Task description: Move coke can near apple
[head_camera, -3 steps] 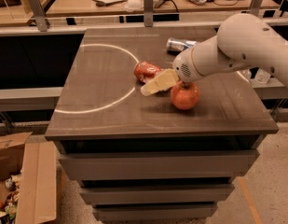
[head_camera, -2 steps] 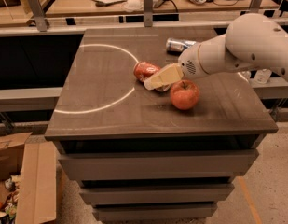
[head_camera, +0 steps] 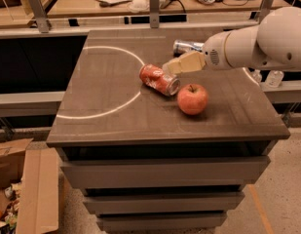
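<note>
Coke can (head_camera: 159, 79) lying beside apple (head_camera: 192, 99).
Silver end points toward apple; end effector (head_camera: 175, 66) just behind can; it is open, gripping nothing.

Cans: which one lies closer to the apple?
The red coke can, just left of the apple. The silver-blue can lies farther back, beyond the tool, which is just behind the coke can.

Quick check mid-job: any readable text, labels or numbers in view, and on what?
No text reads clearly.
coke can: white markings, too blurred to read.
second can, lying behind it: label unreadable.
gripper, between the two cans: no lettering visible.
</note>
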Tool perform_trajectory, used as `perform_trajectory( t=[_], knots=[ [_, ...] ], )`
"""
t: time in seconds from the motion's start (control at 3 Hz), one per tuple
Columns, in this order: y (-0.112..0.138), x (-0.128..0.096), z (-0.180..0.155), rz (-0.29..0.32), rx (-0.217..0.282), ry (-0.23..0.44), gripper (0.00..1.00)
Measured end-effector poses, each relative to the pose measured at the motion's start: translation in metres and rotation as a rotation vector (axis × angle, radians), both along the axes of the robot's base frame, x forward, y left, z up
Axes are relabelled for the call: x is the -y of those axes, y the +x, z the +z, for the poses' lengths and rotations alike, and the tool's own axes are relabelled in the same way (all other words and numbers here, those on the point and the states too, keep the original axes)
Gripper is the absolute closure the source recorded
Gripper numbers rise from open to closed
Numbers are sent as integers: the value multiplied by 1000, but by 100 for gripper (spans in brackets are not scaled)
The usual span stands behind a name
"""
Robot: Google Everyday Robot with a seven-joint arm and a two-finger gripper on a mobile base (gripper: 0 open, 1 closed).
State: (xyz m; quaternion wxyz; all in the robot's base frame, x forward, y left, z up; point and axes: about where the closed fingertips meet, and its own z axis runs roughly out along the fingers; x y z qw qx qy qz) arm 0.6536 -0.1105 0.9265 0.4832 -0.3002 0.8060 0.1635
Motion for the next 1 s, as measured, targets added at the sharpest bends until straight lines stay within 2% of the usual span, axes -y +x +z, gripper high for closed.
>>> perform_trajectory(
  t=[0.33,0.67,1.0],
  knots=[
    [11,34,30,-139,102,18,0],
    [14,57,56,-265,202,-25,0],
    [26,59,58,-299,223,-70,0]
  ],
)
